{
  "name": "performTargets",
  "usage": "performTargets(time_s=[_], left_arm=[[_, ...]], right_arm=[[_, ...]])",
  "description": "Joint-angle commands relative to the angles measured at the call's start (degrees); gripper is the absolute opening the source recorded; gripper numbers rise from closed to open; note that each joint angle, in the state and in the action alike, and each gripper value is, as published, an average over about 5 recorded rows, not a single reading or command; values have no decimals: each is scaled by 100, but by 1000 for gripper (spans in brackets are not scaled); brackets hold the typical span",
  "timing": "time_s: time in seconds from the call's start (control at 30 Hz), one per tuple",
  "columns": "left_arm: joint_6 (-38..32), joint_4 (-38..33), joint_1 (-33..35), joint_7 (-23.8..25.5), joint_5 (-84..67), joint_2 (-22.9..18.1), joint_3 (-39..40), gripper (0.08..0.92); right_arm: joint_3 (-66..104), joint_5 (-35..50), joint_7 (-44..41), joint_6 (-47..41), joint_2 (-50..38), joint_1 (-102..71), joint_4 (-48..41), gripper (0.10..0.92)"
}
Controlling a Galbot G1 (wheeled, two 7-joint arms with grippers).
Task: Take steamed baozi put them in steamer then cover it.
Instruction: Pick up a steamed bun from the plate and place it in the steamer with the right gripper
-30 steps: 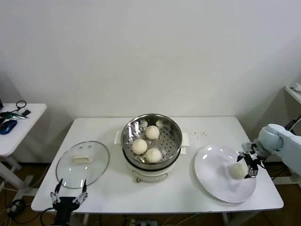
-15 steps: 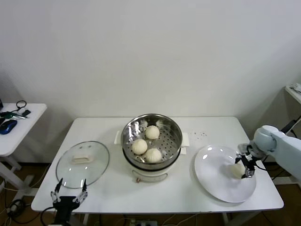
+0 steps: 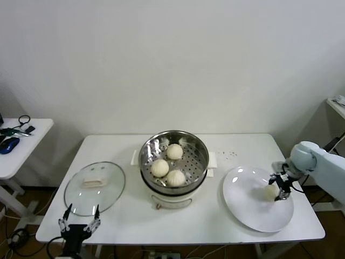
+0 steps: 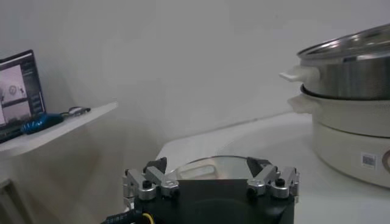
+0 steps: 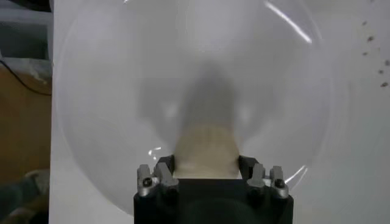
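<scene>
Off-white baozi (image 3: 271, 191) pinched between jaws of right gripper (image 3: 281, 190), just above white plate (image 3: 248, 208); grip from above, on its sides, presumably so the dome isn't crushed. Steamer (image 3: 174, 157) well off to gripper's left w/ three buns (image 3: 160, 168) inside, room left for a fourth. Glass lid (image 3: 95, 186) beyond steamer, flat on table (image 3: 215, 226), not yet needed. Left gripper (image 3: 78, 223) parked at near table edge by lid, jaws spread, empty.

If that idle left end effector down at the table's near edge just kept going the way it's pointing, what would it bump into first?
Probably the wall behind the table: the left end effector, open, points across the table high enough to clear the lid right ahead. The steamer sits beyond, off to one side. Depth is hard to judge.
</scene>
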Motion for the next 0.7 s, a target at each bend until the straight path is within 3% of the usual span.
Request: performTargets(time_s=[0.03,0.33,0.7], left_arm=[[0,-30,12,7,24,-1,47,823],[0,-117,31,19,93,11,161,823],[-11,-188,30,27,83,113,259,823]], right_arm=[[-1214,1254,81,-242,130,1734,188,679],[-2871,3102,270,-706,1219,3980,269,679],[-3918,4712,749,-1207,2364,4888,893,679]])
